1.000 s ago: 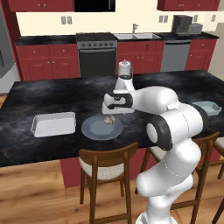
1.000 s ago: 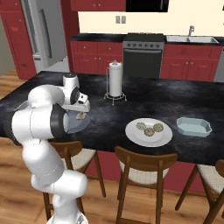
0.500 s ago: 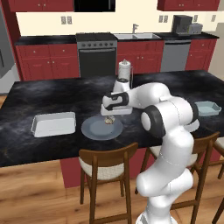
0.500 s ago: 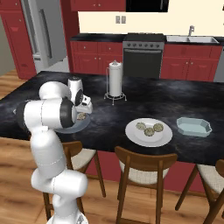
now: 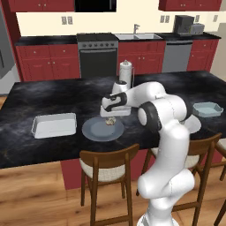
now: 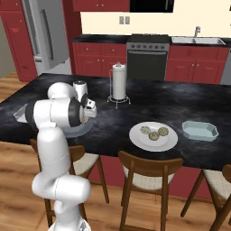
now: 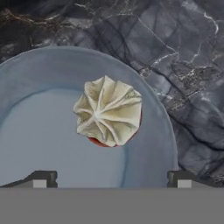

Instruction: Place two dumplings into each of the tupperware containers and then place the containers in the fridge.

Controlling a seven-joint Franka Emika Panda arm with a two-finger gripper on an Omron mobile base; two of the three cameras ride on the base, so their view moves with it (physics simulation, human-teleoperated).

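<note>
One dumpling (image 7: 108, 110), pale and pleated, lies on a round grey plate (image 7: 39, 131). My gripper (image 7: 111, 179) hangs open just above it, one fingertip on each side, touching nothing. From the base the hand hovers over the same dumpling (image 5: 110, 120) on the grey plate (image 5: 95, 131). The white tupperware container (image 5: 54, 125) lies left of that plate. Far right sits the blue-green container (image 6: 200, 130), beside a white plate (image 6: 153, 143) with three more dumplings (image 6: 154, 135). The grey fridge (image 6: 43, 36) stands at the back left.
A paper towel holder (image 6: 118, 82) stands upright on the dark counter behind the plates. Wooden stools (image 6: 149, 173) line the counter's near edge. Red cabinets, a stove (image 5: 97, 55) and a sink run along the back wall.
The arm has folded in and the hand has sunk a little lower over the dumpling on the grey plate. The jaws have stayed open.
</note>
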